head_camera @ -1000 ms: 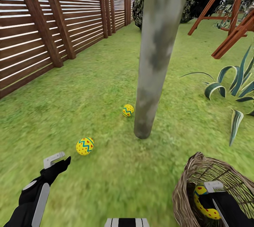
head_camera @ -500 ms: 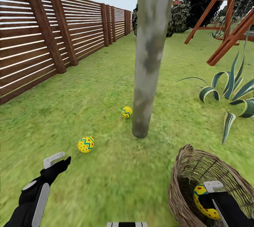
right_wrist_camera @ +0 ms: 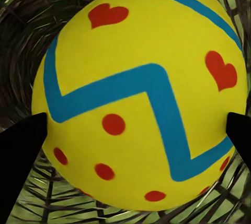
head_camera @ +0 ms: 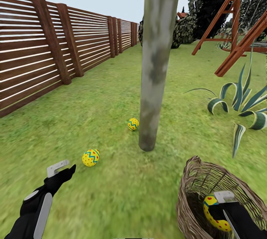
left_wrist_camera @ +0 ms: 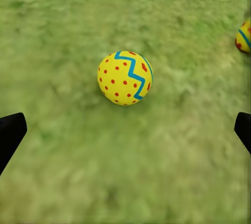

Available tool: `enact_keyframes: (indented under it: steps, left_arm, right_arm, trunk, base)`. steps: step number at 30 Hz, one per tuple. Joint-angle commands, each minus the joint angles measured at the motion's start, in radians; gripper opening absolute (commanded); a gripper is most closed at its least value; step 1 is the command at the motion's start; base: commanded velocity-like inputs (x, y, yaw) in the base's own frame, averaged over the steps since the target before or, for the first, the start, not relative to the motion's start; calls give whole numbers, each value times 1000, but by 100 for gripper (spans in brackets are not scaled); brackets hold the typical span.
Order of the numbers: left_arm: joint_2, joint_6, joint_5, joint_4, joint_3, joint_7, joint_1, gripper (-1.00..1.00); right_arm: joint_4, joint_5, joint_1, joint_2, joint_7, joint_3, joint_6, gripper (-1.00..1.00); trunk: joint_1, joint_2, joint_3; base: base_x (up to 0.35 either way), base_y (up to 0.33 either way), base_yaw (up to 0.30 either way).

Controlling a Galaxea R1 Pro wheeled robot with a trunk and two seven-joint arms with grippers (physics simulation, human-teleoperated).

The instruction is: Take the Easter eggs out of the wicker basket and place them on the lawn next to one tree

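Two yellow zigzag Easter eggs lie on the lawn [head_camera: 111, 94]: one [head_camera: 133, 124] beside the foot of the grey tree [head_camera: 155, 64], the other [head_camera: 91, 157] further out. My left gripper [head_camera: 61, 169] hangs open just short of that nearer egg [left_wrist_camera: 125, 78], with the other egg [left_wrist_camera: 244, 36] at the picture's edge and the gripper [left_wrist_camera: 125, 132] spread wide over grass. A third egg [head_camera: 212, 213] sits inside the wicker basket [head_camera: 193, 183], where my right gripper [head_camera: 219, 209] holds it. Up close, that egg [right_wrist_camera: 141, 93] lies between the fingers of the gripper [right_wrist_camera: 137, 130], which press its sides.
A brown slatted fence [head_camera: 40, 53] runs along the left. A spiky striped plant [head_camera: 241, 105] stands right of the tree, with a wooden swing frame [head_camera: 237, 23] behind it. Dark columnar trees [head_camera: 215, 1] rise at the back. Grass stretches between fence and trunk.
The whole picture has shifted as the camera tilted up, showing more sky. Both arms hold their places in the picture. The two eggs on the grass have not moved.
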Motion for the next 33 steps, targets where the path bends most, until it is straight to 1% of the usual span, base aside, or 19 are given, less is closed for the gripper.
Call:
enact_keyframes:
  steps: [1,7,9,12,24,28,33]
  left_arm:
    - [-1,6,8,-1,2,-1,-1,100]
    - [-2,6,8,-1,3,-1,-1,100]
    - [-2,6,8,-1,3,-1,-1,100]
    - [-13,6,8,-1,2,-1,-1,100]
    - [-15,6,6,1,2,-3,-1,100]
    - [-14,7,9,-1,4,-1,-1,100]
    - [-14,8,9,1,4,-3,-1,100]
  right_arm:
    - [-1,11,0,0,10,-1,4,-100]
    - [0,11,0,2,10,-1,4,-100]
    - [0,11,0,6,10,-1,4,-100]
    - [-1,11,0,15,10,-2,4,-100]
    - [0,12,0,15,9,-1,4,-100]
    - [24,12,0,16,9,0,4,-100]
    - [25,12,0,17,9,1,4,-100]
  trunk:
    - [-1,0,3]
    - [-3,1,26]
    - [-4,2,34]
    - [-6,2,46]
    - [-11,5,92]
    - [-13,6,107]
    - [-15,7,127]
  base:
    - [0,0,0]
    - [0,0,0]
    - [0,0,0]
    - [0,0,0]
    - [0,0,0]
    - [-123,52,5]
    - [-6,2,203]
